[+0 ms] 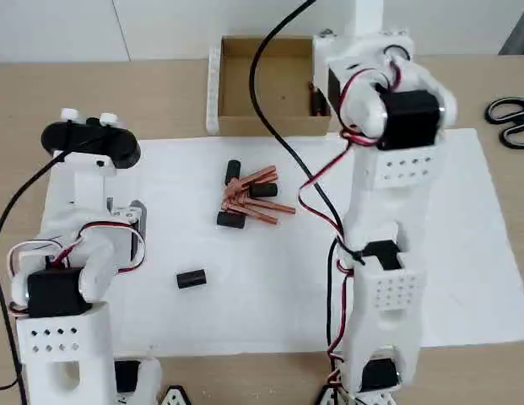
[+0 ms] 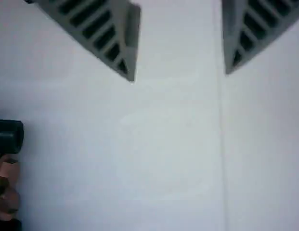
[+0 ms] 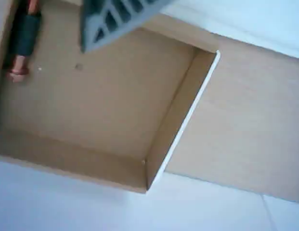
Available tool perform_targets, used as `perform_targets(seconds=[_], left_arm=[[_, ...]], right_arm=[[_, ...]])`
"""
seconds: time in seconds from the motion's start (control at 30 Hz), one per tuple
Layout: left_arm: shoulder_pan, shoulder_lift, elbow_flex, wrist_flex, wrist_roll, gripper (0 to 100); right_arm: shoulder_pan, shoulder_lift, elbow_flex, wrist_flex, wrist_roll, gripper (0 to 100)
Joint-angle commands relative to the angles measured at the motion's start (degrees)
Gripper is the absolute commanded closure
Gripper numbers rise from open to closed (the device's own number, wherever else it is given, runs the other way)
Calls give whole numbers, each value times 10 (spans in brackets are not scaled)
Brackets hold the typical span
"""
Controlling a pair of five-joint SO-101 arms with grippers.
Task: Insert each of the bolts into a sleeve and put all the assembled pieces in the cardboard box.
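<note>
Copper bolts [image 1: 255, 198] lie in a heap on the white sheet with black sleeves [image 1: 230, 220] among them. One sleeve [image 1: 191, 278] lies alone nearer the front. The cardboard box [image 1: 245, 59] stands at the back. An assembled piece [image 1: 316, 99] lies against its right wall. My left gripper [image 2: 180, 73] hangs open over bare paper left of the heap, with a sleeve [image 2: 7, 134] and bolt ends [image 2: 5, 183] at the view's edge. My right arm hangs over the box [image 3: 173, 125]. One finger [image 3: 115, 19] shows there, apart from the assembled piece [image 3: 24, 38], with nothing against it.
The white sheet [image 1: 245, 329] covers the middle of the wooden table. Scissors [image 1: 510, 118] lie at the far right. A black cable [image 1: 274, 126] runs over the box and across the sheet to the right arm. A white strip [image 1: 213, 89] stands along the box's left side.
</note>
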Motion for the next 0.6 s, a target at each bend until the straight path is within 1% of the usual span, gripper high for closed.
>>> perform_targets(seconds=[0.0, 0.23, 0.3, 0.37, 0.47, 0.5, 0.57], left_arm=[[-3, -11, -22, 3, 0, 883], [-4, -11, -23, 25, 0, 883], [-4, -11, -23, 32, 0, 883], [-4, -11, -23, 35, 0, 883], [-4, -11, -23, 35, 0, 883], [-5, -11, -23, 35, 0, 883], [-33, -11, -26, 33, 1, 883]], right_arm=[[6, -51, -23, 16, 3, 805], [4, -87, -18, 29, 3, 805], [3, -101, 21, 29, 3, 805], [0, -131, 86, 32, 3, 805], [-25, -213, 226, 31, 3, 805], [-40, -247, 284, 29, 3, 805], [-79, -318, 404, 28, 3, 805]])
